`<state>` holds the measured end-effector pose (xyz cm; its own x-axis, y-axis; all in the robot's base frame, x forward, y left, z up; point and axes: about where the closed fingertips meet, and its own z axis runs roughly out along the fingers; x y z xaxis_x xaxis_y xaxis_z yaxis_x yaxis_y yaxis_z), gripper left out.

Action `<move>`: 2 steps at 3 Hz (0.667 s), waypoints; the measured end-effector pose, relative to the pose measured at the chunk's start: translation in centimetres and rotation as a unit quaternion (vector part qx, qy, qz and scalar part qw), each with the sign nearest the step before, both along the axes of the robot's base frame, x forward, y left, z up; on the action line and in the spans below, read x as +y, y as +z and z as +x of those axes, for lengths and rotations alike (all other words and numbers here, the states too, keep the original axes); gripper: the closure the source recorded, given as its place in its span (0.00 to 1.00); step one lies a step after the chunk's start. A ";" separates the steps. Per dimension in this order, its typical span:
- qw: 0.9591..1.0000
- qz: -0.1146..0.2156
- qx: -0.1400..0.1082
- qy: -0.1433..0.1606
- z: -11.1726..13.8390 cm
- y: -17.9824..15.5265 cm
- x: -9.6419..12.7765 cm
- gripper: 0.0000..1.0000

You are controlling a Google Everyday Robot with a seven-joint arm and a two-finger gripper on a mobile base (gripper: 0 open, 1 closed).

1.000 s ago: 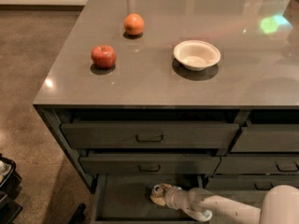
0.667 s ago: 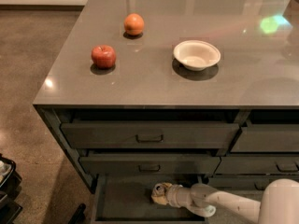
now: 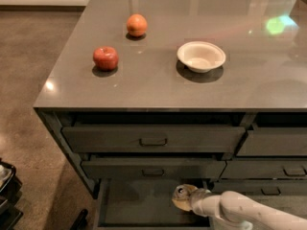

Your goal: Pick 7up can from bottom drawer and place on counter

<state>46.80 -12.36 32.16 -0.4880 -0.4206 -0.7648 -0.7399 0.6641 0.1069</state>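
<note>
Gripper (image 3: 186,199) shifted right, at 7up can (image 3: 181,192), inside bottom drawer (image 3: 139,203)

Glossy counter (image 3: 158,87), red apple (image 3: 105,58), orange (image 3: 136,25), white bowl (image 3: 201,56), hand (image 3: 184,198) in bottom drawer (image 3: 139,202)

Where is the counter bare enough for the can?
The counter is bare along its front edge and right of the bowl. Crowded around apple and orange. The gripper is at the 7up can in the bottom drawer.

The 7up can (image 3: 182,192), clasped by the gripper (image 3: 186,200), now sits further right and slightly higher in the bottom drawer (image 3: 139,206). The white arm (image 3: 249,212) (entering from the lower right) has drawn back rightward with it.
</note>
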 end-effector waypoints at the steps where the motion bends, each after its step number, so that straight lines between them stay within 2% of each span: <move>1: 0.999 -0.022 -0.019 -0.036 -4.0 5.3 -2.3 1.00; 2: 0.998 -0.038 -0.042 -0.032 -6.2 9.9 -2.5 1.00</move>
<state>40.60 -14.81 42.01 -0.4508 -0.4485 -0.7717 -0.6997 0.7144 -0.0064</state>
